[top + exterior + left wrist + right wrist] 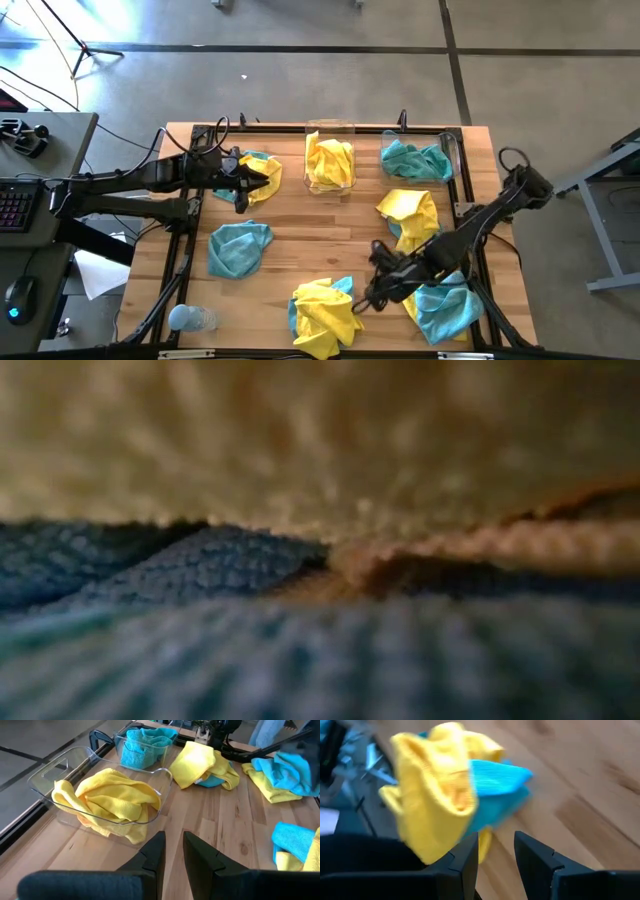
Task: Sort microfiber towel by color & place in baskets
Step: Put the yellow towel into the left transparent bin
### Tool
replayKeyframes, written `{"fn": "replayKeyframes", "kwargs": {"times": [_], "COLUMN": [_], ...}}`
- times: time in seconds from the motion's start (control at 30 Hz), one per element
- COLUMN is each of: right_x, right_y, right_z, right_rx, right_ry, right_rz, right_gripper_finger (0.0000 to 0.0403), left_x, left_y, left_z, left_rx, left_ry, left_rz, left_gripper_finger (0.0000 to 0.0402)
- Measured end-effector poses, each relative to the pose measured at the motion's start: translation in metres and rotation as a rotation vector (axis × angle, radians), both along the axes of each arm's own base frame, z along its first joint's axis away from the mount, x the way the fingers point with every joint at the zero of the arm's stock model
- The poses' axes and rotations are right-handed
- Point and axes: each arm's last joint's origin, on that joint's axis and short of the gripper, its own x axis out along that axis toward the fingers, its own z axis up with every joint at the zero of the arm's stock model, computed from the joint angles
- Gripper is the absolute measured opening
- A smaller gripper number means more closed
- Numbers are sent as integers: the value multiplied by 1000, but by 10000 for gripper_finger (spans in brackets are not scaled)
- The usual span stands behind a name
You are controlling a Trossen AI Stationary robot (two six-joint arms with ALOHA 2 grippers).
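Yellow and teal towels lie bunched about the table. A yellow-and-teal pile point(325, 315) point(445, 785) sits at the near edge. My right gripper point(372, 292) point(496, 855) is open just to its right, fingers toward it. Whether a finger brushes the cloth, I cannot tell. My left gripper point(250, 185) point(173, 857) hovers at the far left beside a yellow-and-teal towel point(265, 170), fingers slightly apart and empty. One clear basket point(330, 130) point(50, 770) holds yellow towels; the other point(452, 150) point(120, 740) holds teal ones.
More loose cloths: a teal towel point(238, 248) left of centre, a yellow towel over teal point(410, 215) point(205, 765) toward the right, a teal towel point(445, 310) under the right arm. A pale bottle point(190, 318) lies at the near left corner. Cloth against the lens blocks the low view.
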Motion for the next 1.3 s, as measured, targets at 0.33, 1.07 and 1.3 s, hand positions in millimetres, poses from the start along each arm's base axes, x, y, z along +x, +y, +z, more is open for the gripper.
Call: {"fn": "replayKeyframes", "kwargs": {"times": [0.33, 1.07, 1.3], "right_x": [32, 56, 54], "right_y": [21, 26, 11], "right_z": [-41, -42, -17], "right_rx": [-30, -72, -81], "right_ry": [-49, -277, -341], "right_rz": [197, 332, 285], "right_gripper_finger": [121, 10, 5], "left_x": [0, -1, -1], "left_y": [-1, -2, -2], "left_z": [-1, -3, -3], "left_rx": [-27, -87, -103], "left_ry": [5, 17, 13], "left_rz": [-20, -15, -14], "left_gripper_finger": [53, 53, 53]}}
